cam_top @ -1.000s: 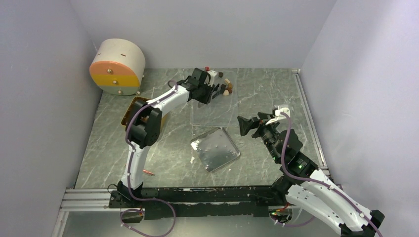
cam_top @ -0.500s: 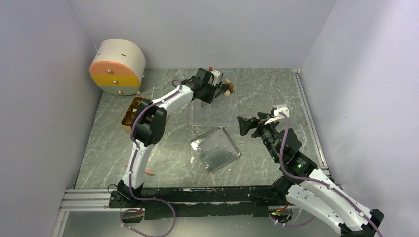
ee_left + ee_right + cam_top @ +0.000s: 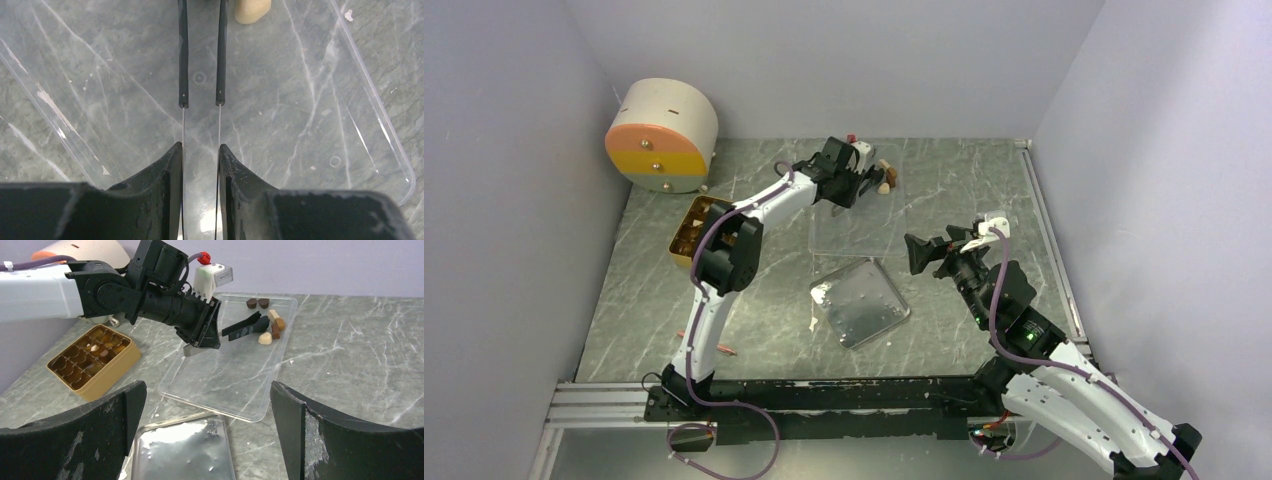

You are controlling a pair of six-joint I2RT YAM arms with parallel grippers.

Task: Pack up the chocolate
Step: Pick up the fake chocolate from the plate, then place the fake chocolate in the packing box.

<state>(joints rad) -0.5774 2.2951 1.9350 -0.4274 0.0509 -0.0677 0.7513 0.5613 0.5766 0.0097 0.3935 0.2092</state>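
The chocolate (image 3: 275,330) lies as a small loose cluster of brown and cream pieces at the far end of a clear tray (image 3: 235,390), and a few more pieces already sit in the compartments of the golden box (image 3: 112,365) to the left, so the packing looks partly done with the loose ones left to move across. The left tool (image 3: 263,319) reaches out low over the clear tray towards that cluster, probably to pick up the next piece. Its two thin fingers (image 3: 183,50) run parallel with only a narrow gap between them, sized for something small. In the wrist view one cream piece (image 3: 252,7) sits just beside the right-hand finger, outside the gap rather than in it. The fingertips are cut off there, so I cannot tell whether they pinch a piece or hold nothing. The right tool (image 3: 927,254) hangs with its jaws spread wide and empty above the table (image 3: 964,190), beside the near end of the clear tray and beyond a metal tray (image 3: 861,303), well apart from the chocolate, seemingly keeping out of the other arm's way
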